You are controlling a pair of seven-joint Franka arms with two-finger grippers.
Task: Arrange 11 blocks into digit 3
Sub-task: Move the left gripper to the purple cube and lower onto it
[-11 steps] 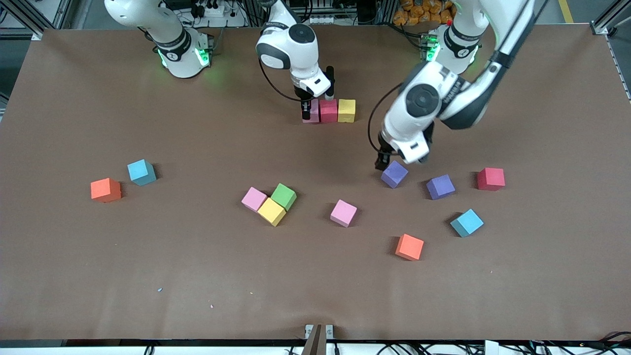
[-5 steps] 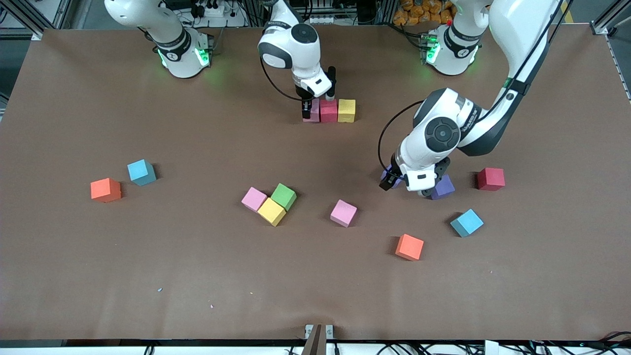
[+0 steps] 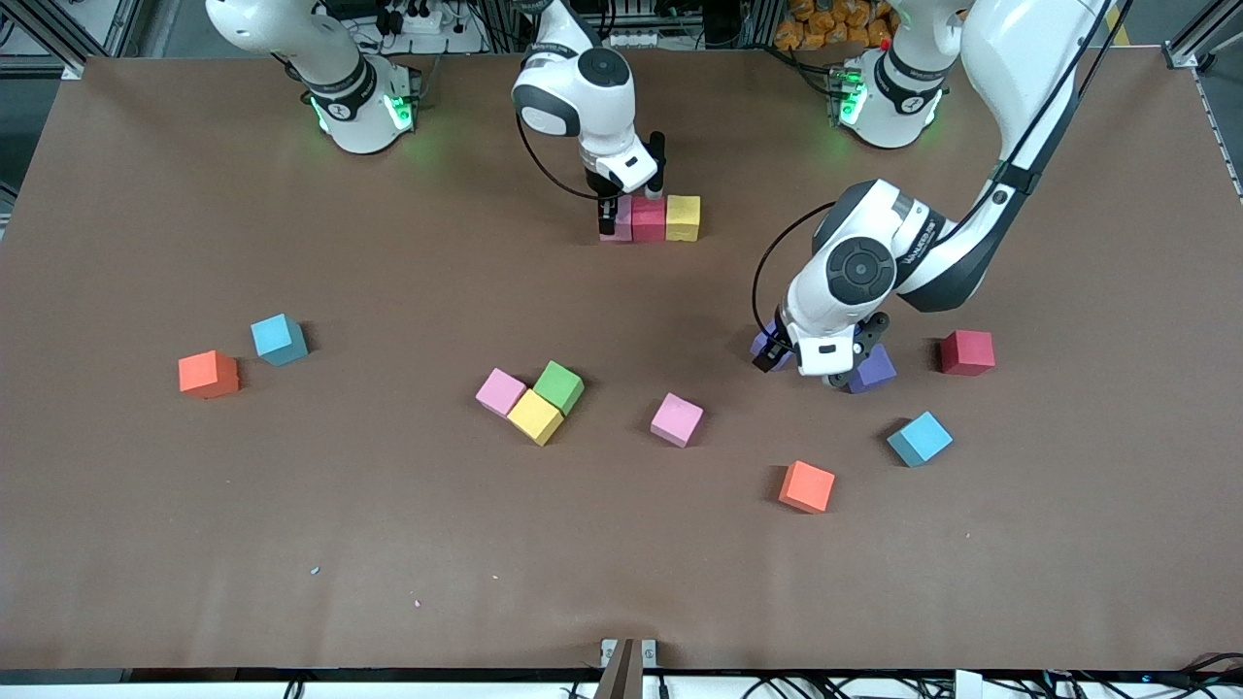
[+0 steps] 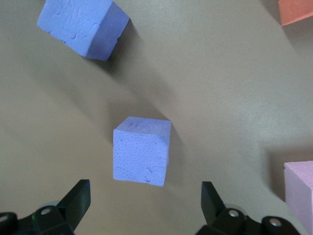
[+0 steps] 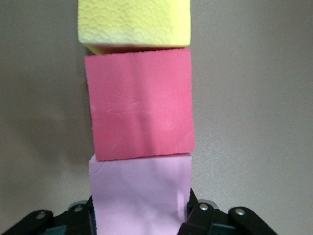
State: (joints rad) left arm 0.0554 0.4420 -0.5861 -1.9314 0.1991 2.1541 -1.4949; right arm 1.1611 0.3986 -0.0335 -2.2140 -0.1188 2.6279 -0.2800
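Right gripper (image 5: pixel 139 215) is gripping a pink block (image 5: pixel 139 196) touching the red block (image 5: pixel 141 105). Left gripper (image 4: pixel 146 200), jaws spread wide and holding nothing, is hovering over a purple block (image 4: pixel 142 151).

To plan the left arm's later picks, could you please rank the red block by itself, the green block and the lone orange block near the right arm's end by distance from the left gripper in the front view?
1. Red block, toward the left arm's end, nearest the left gripper.
2. Green block, mid-table, touching a yellow one.
3. Orange block, toward the right arm's end.
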